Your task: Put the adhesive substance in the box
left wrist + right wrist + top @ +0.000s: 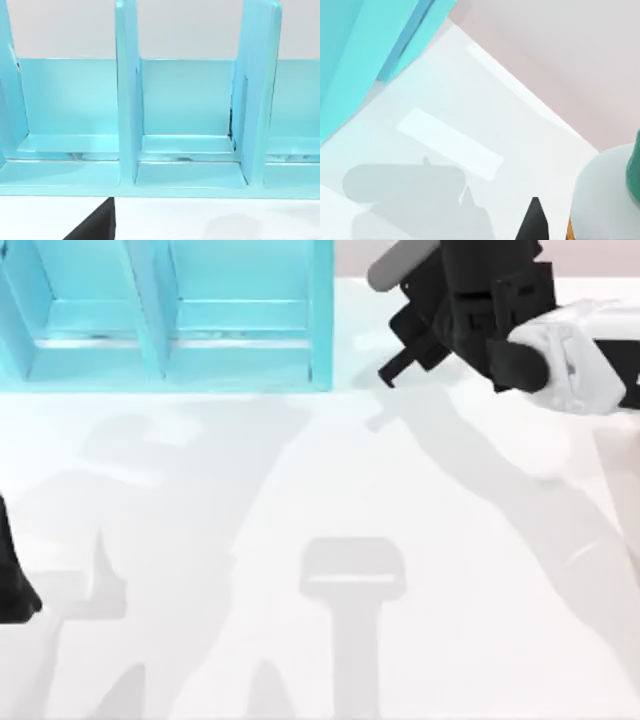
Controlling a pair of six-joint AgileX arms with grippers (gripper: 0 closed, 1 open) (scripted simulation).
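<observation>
The adhesive substance (pixel 602 200) is close up in the right wrist view, with white shoulders, a dark-green cap and a strip of orange label. A black fingertip (pixel 534 224) stands right beside it, and their shadow falls on the table far below. My right gripper (pixel 398 358) hangs raised at the back right, just right of the turquoise box (pixel 322 330), shut on the bottle. In the top view the arm hides the bottle. The box (pixel 127 125) has several open compartments split by upright dividers. My left arm (pixel 12 585) is parked at the table's left edge.
The white table (pixel 330 500) carries only shadows of the arms across its middle and front. The box's right wall (pixel 380 45) is near the right gripper. The table's far edge (pixel 530 100) runs behind it.
</observation>
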